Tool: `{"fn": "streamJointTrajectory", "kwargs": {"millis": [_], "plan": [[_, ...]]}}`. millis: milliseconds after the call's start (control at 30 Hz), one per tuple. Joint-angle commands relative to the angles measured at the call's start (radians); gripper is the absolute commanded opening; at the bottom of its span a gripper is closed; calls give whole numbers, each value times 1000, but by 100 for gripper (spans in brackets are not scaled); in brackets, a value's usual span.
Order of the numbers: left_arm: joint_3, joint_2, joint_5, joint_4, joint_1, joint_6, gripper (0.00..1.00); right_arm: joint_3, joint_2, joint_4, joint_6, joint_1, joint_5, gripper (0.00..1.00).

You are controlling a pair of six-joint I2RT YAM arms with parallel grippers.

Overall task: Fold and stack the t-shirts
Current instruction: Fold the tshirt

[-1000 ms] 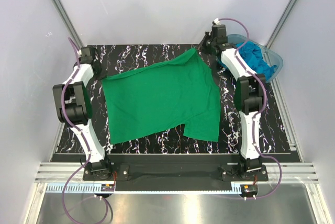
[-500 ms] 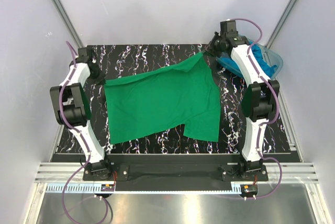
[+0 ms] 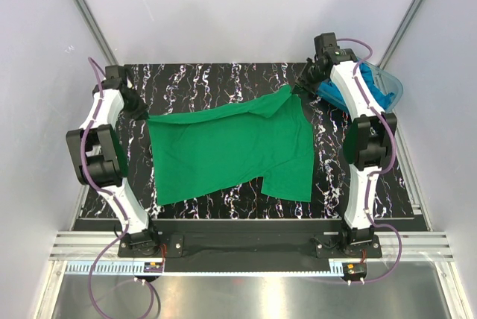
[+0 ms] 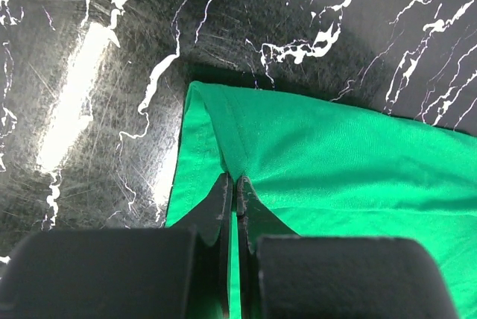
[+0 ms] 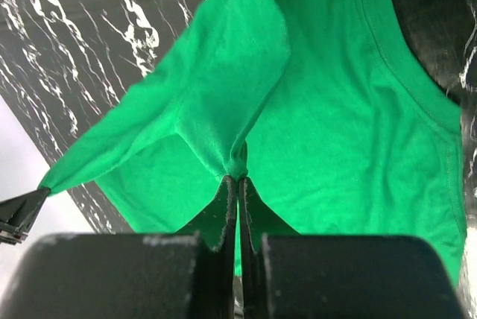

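A bright green t-shirt [image 3: 231, 147] lies spread over the black marbled table [image 3: 209, 80], its far edge stretched between the two arms. My left gripper [image 3: 143, 114] is shut on the shirt's far left corner [image 4: 223, 147], above the table. My right gripper [image 3: 297, 86] is shut on a bunched fold at the shirt's far right corner [image 5: 238, 159], lifted off the table. Turquoise-blue t-shirts [image 3: 373, 88] lie crumpled in the tub at the far right, behind the right arm.
The clear blue-tinted tub [image 3: 395, 84] sits at the table's far right corner. White walls with metal rails enclose the table on three sides. Both arm bases stand on the rail at the near edge.
Both grippers have moved slightly toward the near side, the right one also a little outward. The right corner has shifted right.
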Motion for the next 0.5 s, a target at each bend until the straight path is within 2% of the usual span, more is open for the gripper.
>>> {"fn": "streamJointTrajectory", "kwargs": {"millis": [0,167,467], "plan": [[1,-46,54,-11,10,19,0,39,12,-75,-1,-11,-32,0],[-71,-62,60,16,10,14,0,29,7,-88,-4,-12,-34,0],[-94,-44,45,16,10,27,0,13,15,-88,-2,-28,-46,0]]}}
